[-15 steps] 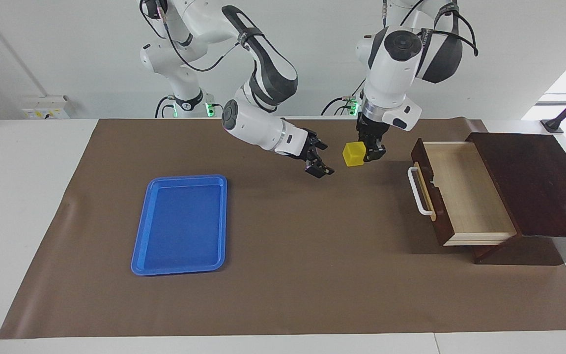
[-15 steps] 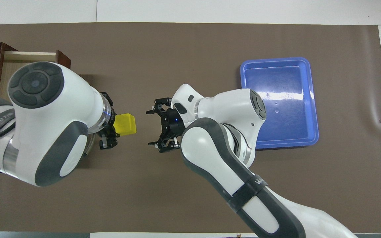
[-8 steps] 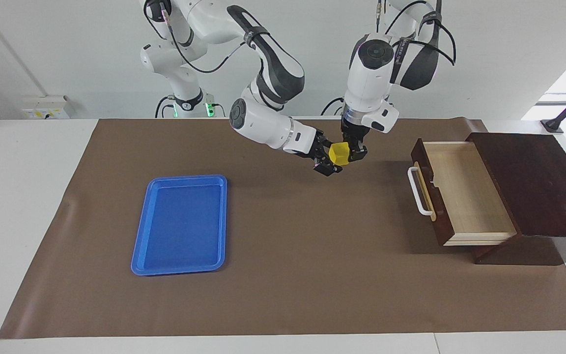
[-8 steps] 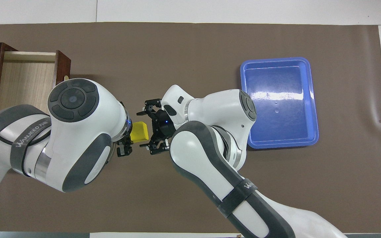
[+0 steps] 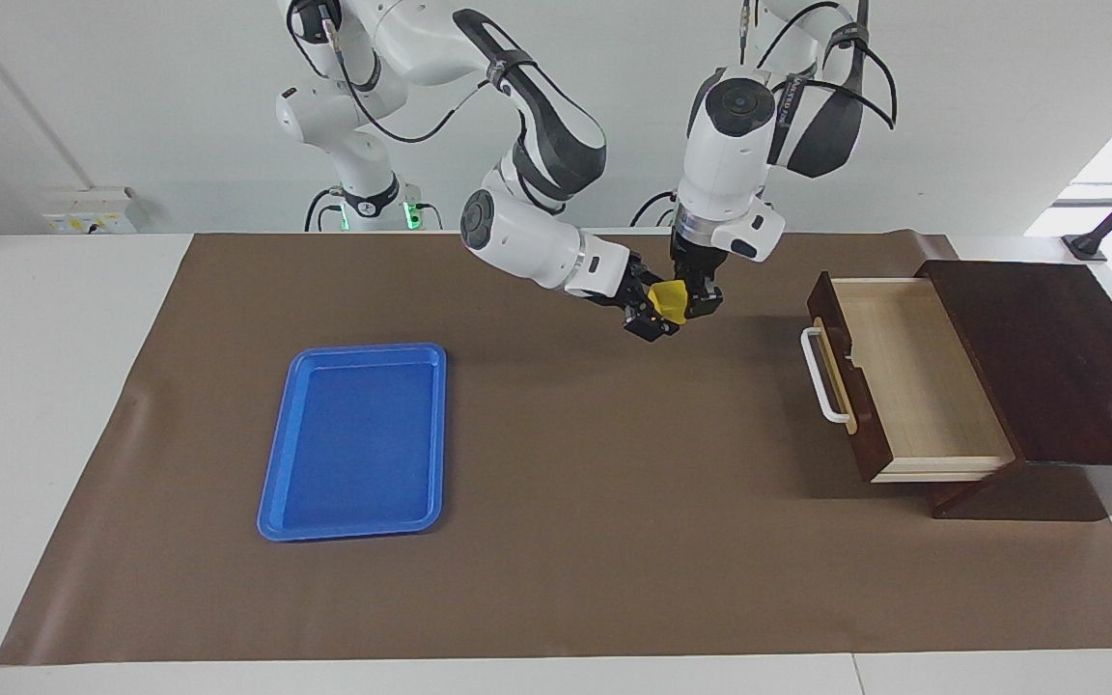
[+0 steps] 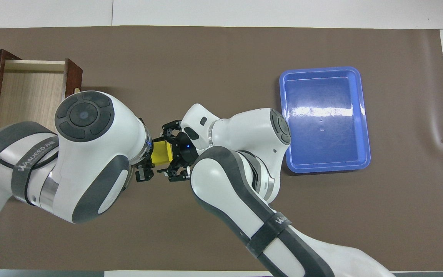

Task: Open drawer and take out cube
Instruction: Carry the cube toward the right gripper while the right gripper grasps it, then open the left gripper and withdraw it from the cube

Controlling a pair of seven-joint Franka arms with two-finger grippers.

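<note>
The yellow cube [image 5: 670, 301] [image 6: 161, 152] hangs in the air over the brown mat, between the two grippers. My left gripper [image 5: 696, 301] [image 6: 146, 154] comes down from above and is shut on it. My right gripper [image 5: 654, 311] [image 6: 170, 152] reaches in sideways from the tray's side and sits around the cube's free end; whether it presses on the cube does not show. The drawer [image 5: 923, 386] [image 6: 29, 92] stands pulled out of its dark wooden box at the left arm's end of the table, its pale inside bare.
A flat blue tray [image 5: 353, 439] [image 6: 323, 123] lies on the mat toward the right arm's end. The dark wooden box [image 5: 1058, 357] sits at the table's edge beside the left arm. The brown mat [image 5: 595, 502] covers most of the table.
The left gripper carried the cube away from the drawer toward the right gripper. The right gripper moved in onto the cube and has narrowed around it.
</note>
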